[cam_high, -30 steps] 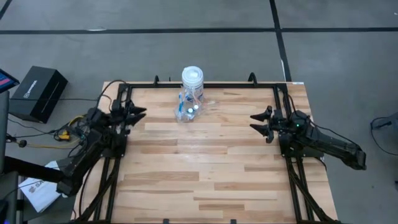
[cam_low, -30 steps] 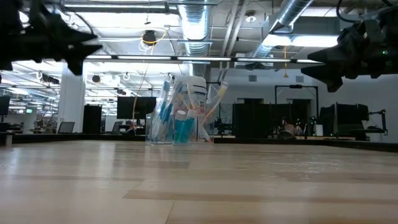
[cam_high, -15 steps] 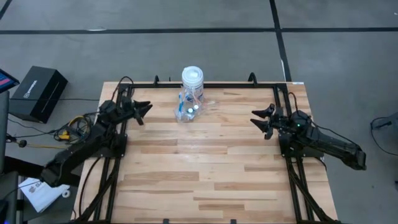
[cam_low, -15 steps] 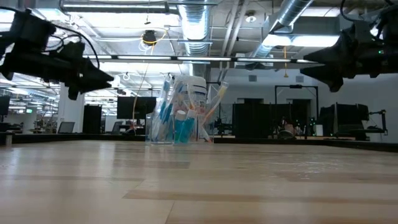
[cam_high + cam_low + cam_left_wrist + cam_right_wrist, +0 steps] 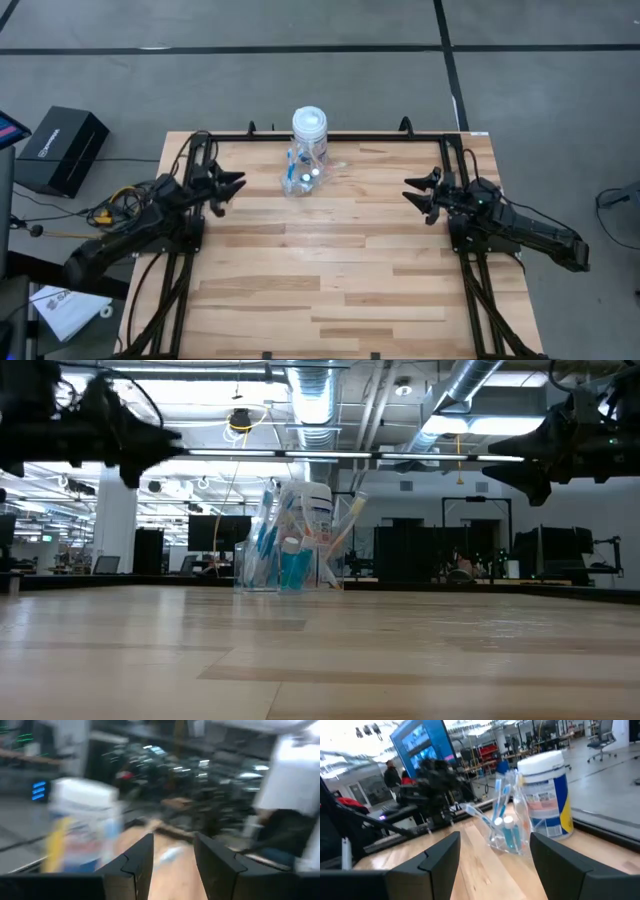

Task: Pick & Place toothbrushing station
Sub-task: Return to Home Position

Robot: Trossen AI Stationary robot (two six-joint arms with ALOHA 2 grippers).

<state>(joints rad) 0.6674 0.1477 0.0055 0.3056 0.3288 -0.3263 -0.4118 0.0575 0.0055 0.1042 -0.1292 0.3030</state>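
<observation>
Toothbrushes (image 5: 496,815) stand bunched in the clear holder (image 5: 303,172) at the far middle of the worktop (image 5: 330,270), close against a white jar (image 5: 309,125) (touching or not, I cannot tell). I judge the placing done, with only parking the arms left. My left gripper (image 5: 232,190) and right gripper (image 5: 412,197) hang near opposite worktop edges, well apart from the holder, fingers spread and holding nothing. Nothing blocks either arm.
</observation>
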